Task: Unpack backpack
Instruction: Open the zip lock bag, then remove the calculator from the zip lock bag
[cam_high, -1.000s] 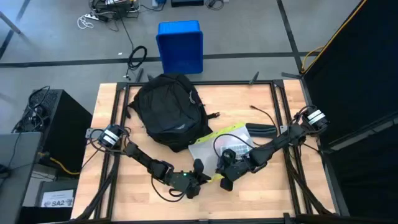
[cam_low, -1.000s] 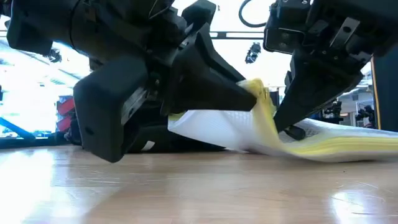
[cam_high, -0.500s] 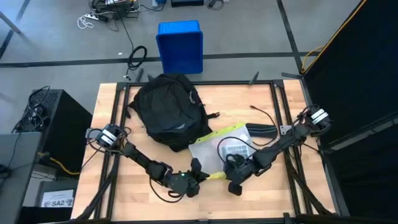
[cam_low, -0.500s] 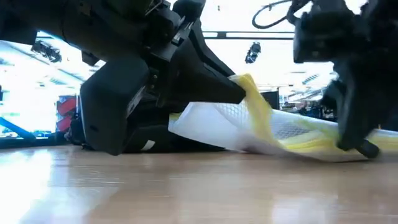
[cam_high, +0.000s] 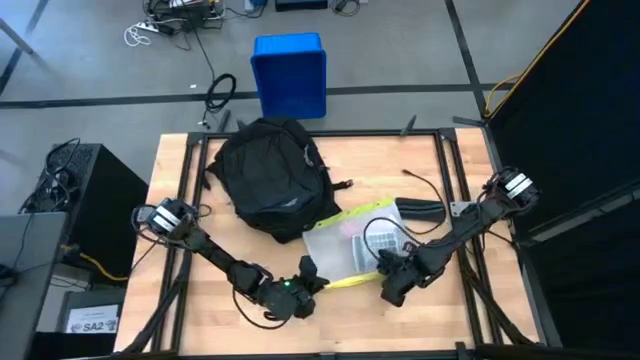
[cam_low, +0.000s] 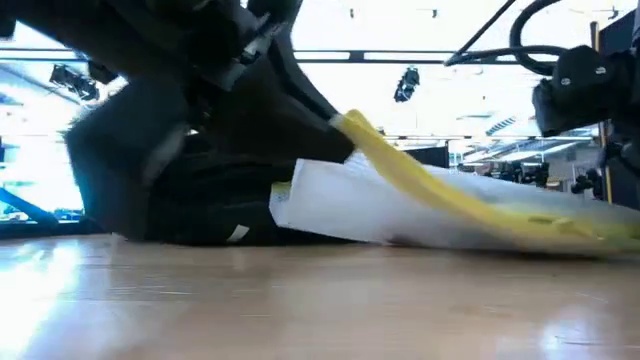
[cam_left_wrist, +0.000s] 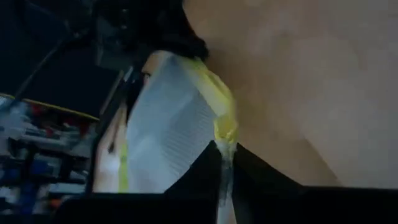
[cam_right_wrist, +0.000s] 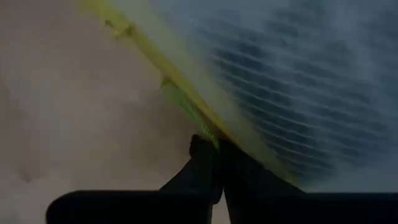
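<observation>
The black backpack (cam_high: 265, 180) lies on its side at the table's far left centre. Right of it, on the table, lies a white mesh pouch (cam_high: 350, 245) with a yellow edge (cam_high: 345, 282) along its near side. My left gripper (cam_high: 303, 290) is shut on that edge's left end. My right gripper (cam_high: 388, 287) is shut on the zipper's green pull cord farther right. In the low view the yellow edge (cam_low: 440, 185) slopes from the raised left end down toward the right. My left gripper pinches the left end of the pouch's yellow edge (cam_left_wrist: 224, 142) between its two fingers. That end (cam_low: 350, 125) is lifted off the table, while the pouch's body rests on the wood. The edge runs taut from the fingers. My right gripper pinches the green pull cord between its two shut fingers, farther toward the table's right. The fingers lie across the edge. The edge sits low over the table here.
A black oblong item (cam_high: 420, 208) and a thin cable lie right of the pouch. A blue bin (cam_high: 290, 75) stands on the floor beyond the far edge. Bare wood lies along the near edge (cam_high: 330, 335).
My right gripper has gone along the yellow edge toward the table's right. My left gripper has gone a little toward the left and up, raising its end of the edge. The yellow edge between them is now longer and drawn straight.
</observation>
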